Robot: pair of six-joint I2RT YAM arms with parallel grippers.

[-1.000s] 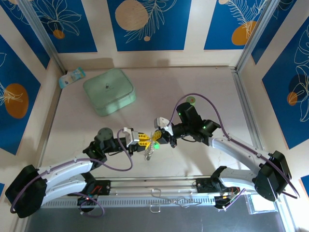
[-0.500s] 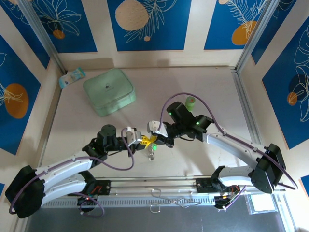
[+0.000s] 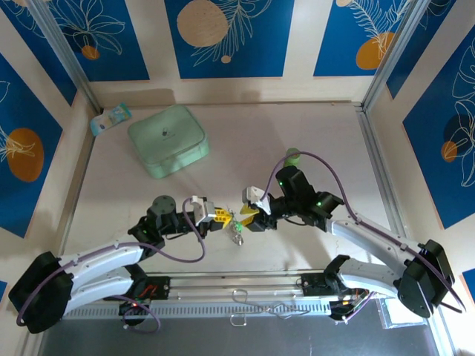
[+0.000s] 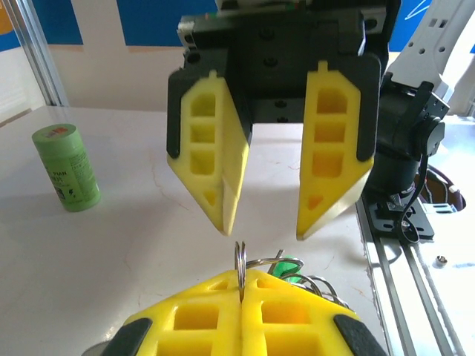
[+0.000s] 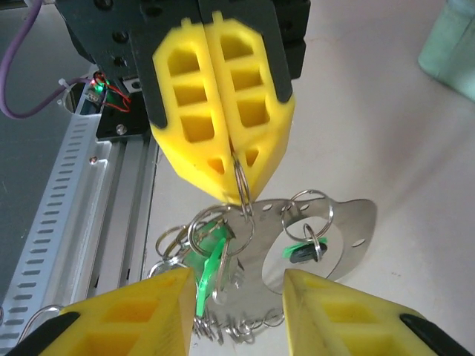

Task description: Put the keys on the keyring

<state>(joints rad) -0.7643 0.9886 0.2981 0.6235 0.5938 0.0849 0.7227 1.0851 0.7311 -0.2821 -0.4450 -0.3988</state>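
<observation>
Left gripper pinches tight a split ring of the keyring. The green keys dangle at 6 o'clock. Right gripper, at 3 o'clock, gapes, holding nothing. I judge threading is in hand; next I must pinch one key precisely.

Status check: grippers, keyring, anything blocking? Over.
Left gripper shut on keyring. Right gripper open, facing it. Green keys hang below among rings. Green cylinder stands apart, behind.

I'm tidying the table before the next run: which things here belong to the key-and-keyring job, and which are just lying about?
In use: keys; keyring, pinched by the shut left end effector; open right end effector.
Lying about: green cylinder; mint-green box; small packet by the far left wall.
</observation>
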